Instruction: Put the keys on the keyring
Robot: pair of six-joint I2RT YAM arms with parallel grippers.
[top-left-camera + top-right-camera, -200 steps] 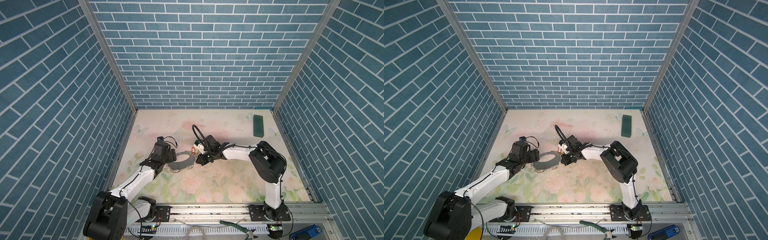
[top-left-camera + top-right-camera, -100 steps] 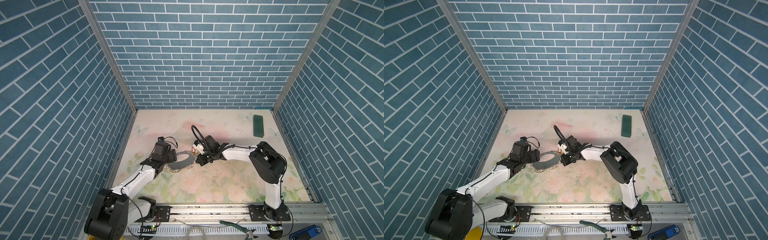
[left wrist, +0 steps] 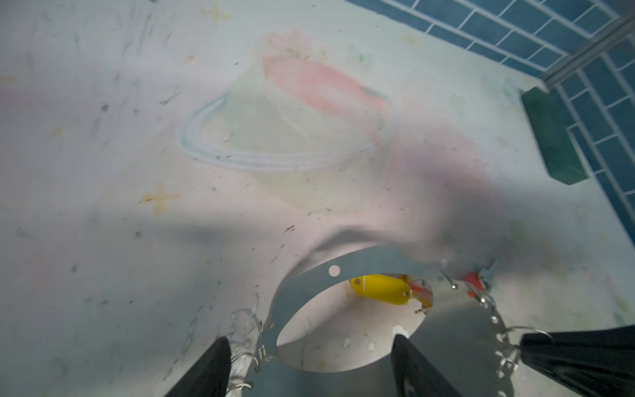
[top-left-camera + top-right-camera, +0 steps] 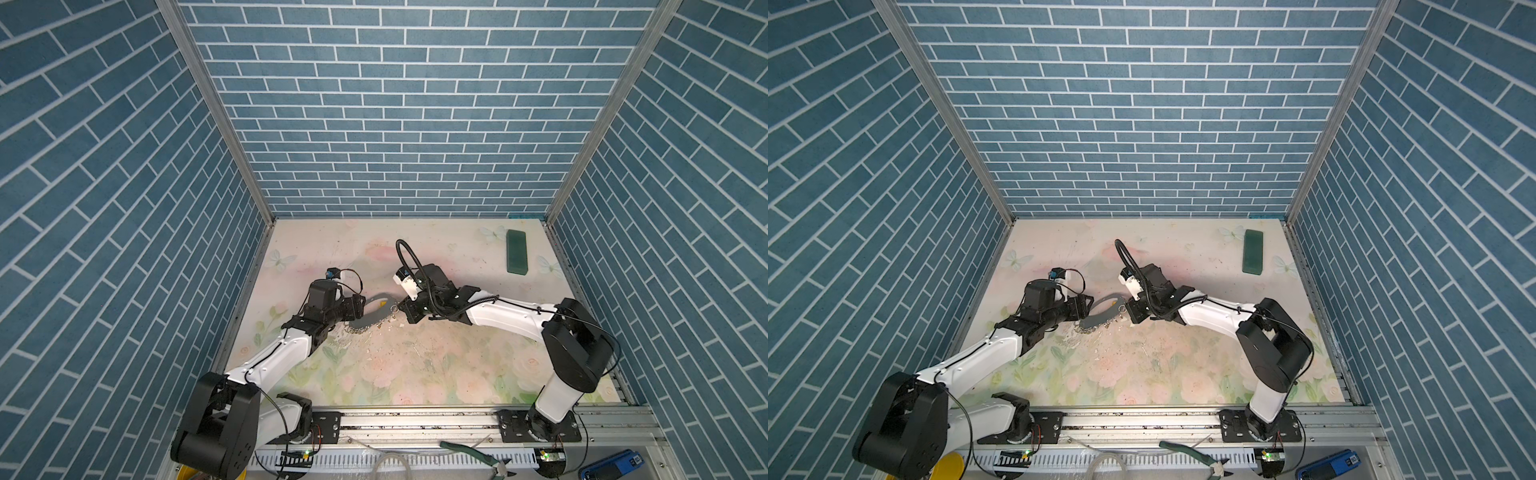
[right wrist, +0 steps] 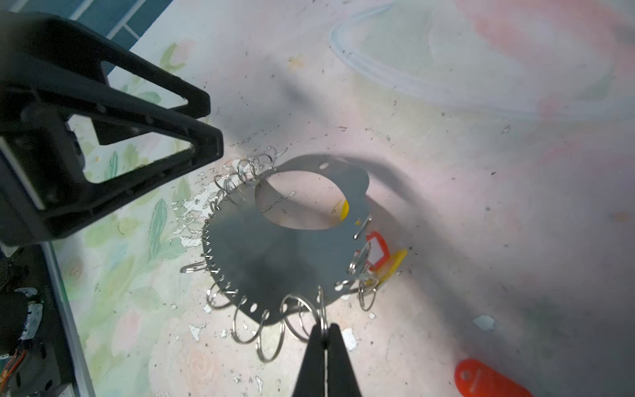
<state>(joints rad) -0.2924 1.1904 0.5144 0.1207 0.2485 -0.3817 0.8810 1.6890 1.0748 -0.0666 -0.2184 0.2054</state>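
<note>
Right wrist view: your right gripper [image 5: 324, 338] is pinched shut on one silver ring [image 5: 322, 309] of the keyring [image 5: 275, 254], at the middle of the worktop [image 5: 446, 172], while your left gripper [image 5: 211, 129] stands open just beside it.

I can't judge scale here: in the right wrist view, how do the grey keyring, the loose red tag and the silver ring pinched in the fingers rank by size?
Largest: grey keyring.
Then: loose red tag, cut off at the edge.
Smallest: pinched silver ring, edge-on; nearness makes these two unsure.
</note>
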